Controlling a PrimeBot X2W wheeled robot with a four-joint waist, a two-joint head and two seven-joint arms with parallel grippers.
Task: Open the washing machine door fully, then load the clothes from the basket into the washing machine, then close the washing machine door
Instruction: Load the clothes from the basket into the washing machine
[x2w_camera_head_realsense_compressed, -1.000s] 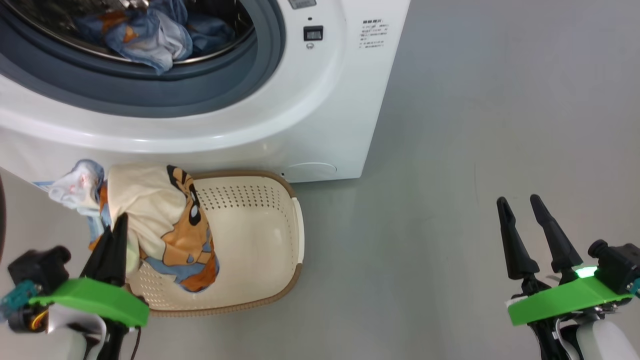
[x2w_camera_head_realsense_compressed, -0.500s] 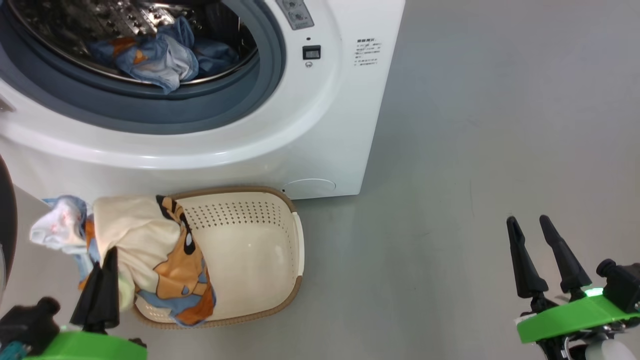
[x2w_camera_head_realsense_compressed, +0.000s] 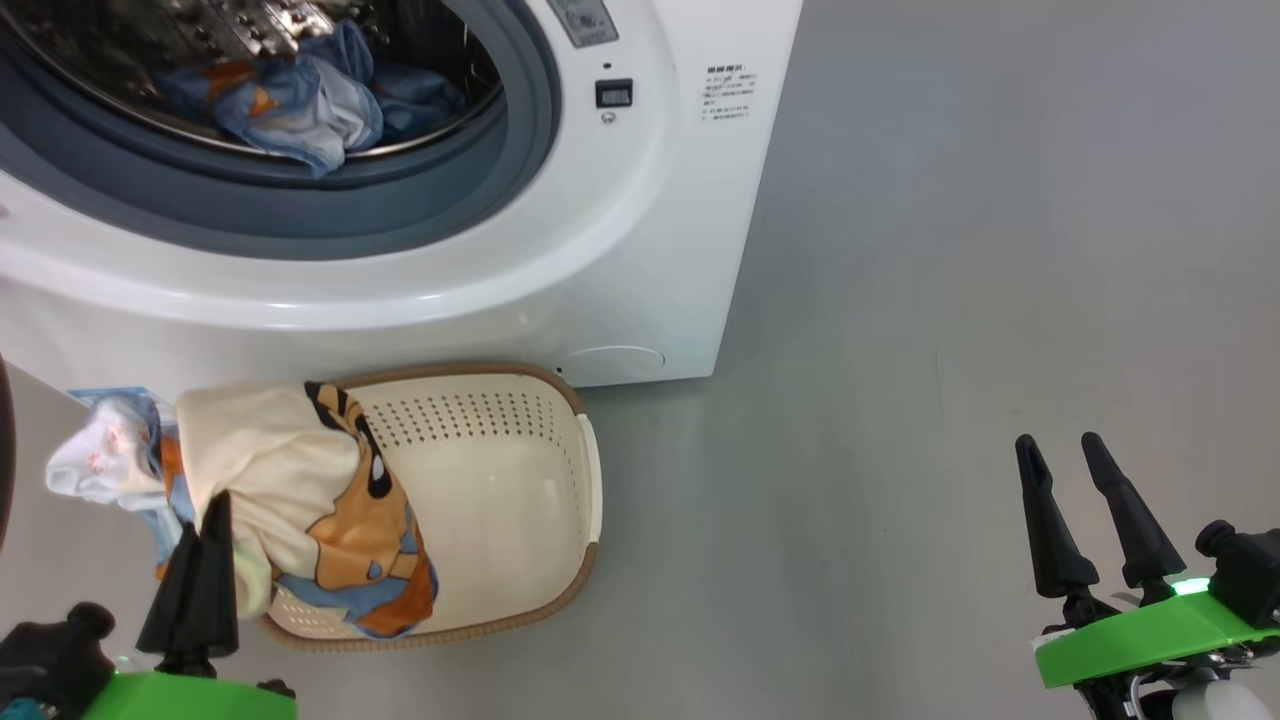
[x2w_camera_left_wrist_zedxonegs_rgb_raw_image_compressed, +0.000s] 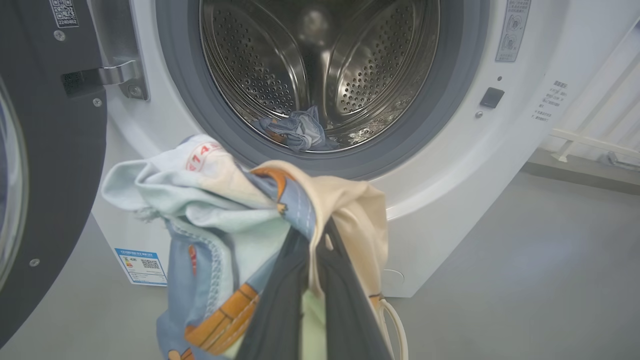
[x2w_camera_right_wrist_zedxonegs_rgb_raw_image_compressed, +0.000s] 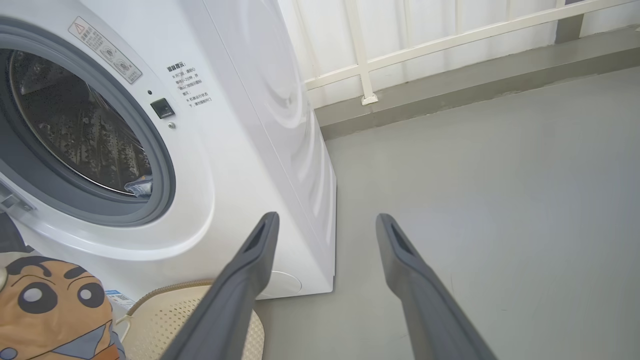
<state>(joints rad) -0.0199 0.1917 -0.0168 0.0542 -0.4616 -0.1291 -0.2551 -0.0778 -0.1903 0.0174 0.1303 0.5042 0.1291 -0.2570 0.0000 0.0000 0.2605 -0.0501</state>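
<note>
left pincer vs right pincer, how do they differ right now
1. The left pincer is shut on the clothes; the right pincer stands open and holds nothing.
2. The left pincer is at the left end of the basket, in front of the washing machine; the right pincer is off to the machine's right, over the grey floor.
Shared: both have two long dark fingers on a green mount, pointing up the head view.

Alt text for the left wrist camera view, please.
The left gripper, shut on a bundle of blue, cream and orange clothes, holds it before the open washing machine. One blue garment lies in the steel drum; the black door stands open at left.
</note>
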